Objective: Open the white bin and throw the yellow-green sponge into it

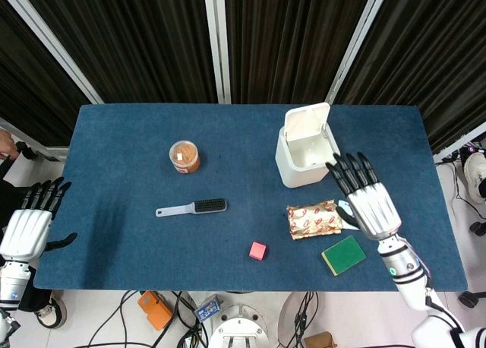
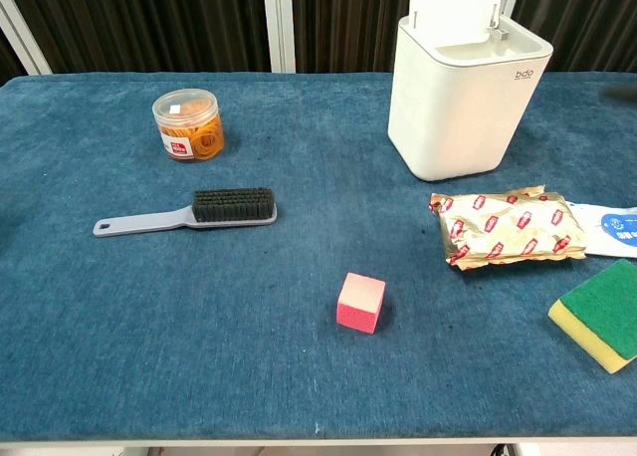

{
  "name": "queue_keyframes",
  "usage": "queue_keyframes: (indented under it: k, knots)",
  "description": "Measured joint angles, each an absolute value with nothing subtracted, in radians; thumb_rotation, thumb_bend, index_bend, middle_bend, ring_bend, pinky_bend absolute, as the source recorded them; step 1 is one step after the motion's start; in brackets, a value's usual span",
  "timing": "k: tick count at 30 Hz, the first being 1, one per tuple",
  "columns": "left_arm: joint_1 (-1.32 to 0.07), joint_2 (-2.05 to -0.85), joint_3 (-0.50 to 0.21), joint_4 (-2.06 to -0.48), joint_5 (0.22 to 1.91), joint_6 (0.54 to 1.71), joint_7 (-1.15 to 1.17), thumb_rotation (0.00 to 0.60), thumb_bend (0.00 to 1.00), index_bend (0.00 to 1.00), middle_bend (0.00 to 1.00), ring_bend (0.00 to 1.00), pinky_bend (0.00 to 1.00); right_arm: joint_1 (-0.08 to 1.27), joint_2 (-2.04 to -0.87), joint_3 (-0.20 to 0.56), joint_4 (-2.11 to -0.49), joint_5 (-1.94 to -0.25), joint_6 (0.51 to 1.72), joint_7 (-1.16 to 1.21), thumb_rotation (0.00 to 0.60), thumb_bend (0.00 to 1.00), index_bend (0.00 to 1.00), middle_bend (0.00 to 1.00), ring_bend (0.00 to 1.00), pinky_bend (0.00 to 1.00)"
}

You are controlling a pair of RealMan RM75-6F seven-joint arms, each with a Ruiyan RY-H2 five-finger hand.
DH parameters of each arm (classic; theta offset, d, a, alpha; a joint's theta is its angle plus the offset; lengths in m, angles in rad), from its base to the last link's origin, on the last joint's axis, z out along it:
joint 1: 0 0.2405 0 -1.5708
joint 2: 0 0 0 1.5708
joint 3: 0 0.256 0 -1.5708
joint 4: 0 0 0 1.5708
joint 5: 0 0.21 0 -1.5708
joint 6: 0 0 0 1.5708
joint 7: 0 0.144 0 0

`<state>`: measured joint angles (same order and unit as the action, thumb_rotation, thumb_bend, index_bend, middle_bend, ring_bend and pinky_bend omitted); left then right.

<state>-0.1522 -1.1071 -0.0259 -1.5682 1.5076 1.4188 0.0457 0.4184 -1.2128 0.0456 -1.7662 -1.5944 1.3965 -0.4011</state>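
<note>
The white bin (image 1: 303,155) (image 2: 462,94) stands at the back right of the blue table with its lid (image 1: 307,123) (image 2: 457,10) swung up, so the inside shows. A sponge with a green top and a yellow underside (image 1: 343,254) (image 2: 601,315) lies flat near the front right edge. My right hand (image 1: 366,199) hovers open, fingers spread, to the right of the bin and above the sponge; the chest view does not show it. My left hand (image 1: 29,223) hangs open off the table's left edge.
A gold-and-red snack packet (image 1: 313,219) (image 2: 506,226) lies between bin and sponge, with a white-and-blue pouch (image 2: 609,228) to its right. A pink cube (image 1: 258,250) (image 2: 360,302), a grey brush (image 1: 191,207) (image 2: 187,211) and an orange jar (image 1: 184,156) (image 2: 188,124) sit further left.
</note>
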Motion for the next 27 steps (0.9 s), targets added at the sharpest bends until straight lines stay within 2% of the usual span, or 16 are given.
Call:
queue_keyframes:
  k: [4, 13, 20, 23, 25, 27]
  knots:
    - [-0.150, -1.109, -0.024, -1.569, 1.508, 1.421, 0.050, 0.600, 0.09, 0.00, 0.00, 0.00, 0.00, 0.363, -1.220, -0.063, -1.726, -1.660, 1.373, -0.393, 0.600, 0.36, 0.00, 0.03, 0.00, 0.00]
    - [-0.151, -1.107, -0.026, -1.567, 1.505, 1.419, 0.045, 0.600, 0.09, 0.00, 0.00, 0.00, 0.00, 0.319, -1.253, -0.139, -1.616, -1.647, 1.254, -0.410, 0.600, 0.36, 0.00, 0.03, 0.00, 0.00]
    - [-0.152, -1.109, -0.025, -1.568, 1.507, 1.418, 0.048, 0.600, 0.09, 0.00, 0.00, 0.00, 0.00, 0.314, -1.239, -0.167, -1.611, -1.637, 1.190, -0.420, 0.600, 0.36, 0.00, 0.03, 0.00, 0.00]
    - [-0.152, -1.111, -0.024, -1.569, 1.507, 1.417, 0.053, 0.600, 0.09, 0.00, 0.00, 0.00, 0.00, 0.320, -1.243, -0.166, -1.608, -1.626, 1.156, -0.429, 0.600, 0.36, 0.00, 0.07, 0.00, 0.00]
    - [-0.152, -1.111, -0.025, -1.569, 1.506, 1.418, 0.053, 0.600, 0.09, 0.00, 0.00, 0.00, 0.00, 0.327, -1.251, -0.163, -1.603, -1.615, 1.129, -0.433, 0.600, 0.36, 0.04, 0.11, 0.00, 0.00]
    - [-0.151, -1.111, -0.025, -1.569, 1.505, 1.419, 0.052, 0.600, 0.09, 0.00, 0.00, 0.00, 0.00, 0.334, -1.261, -0.158, -1.597, -1.604, 1.106, -0.435, 0.600, 0.36, 0.12, 0.16, 0.02, 0.00]
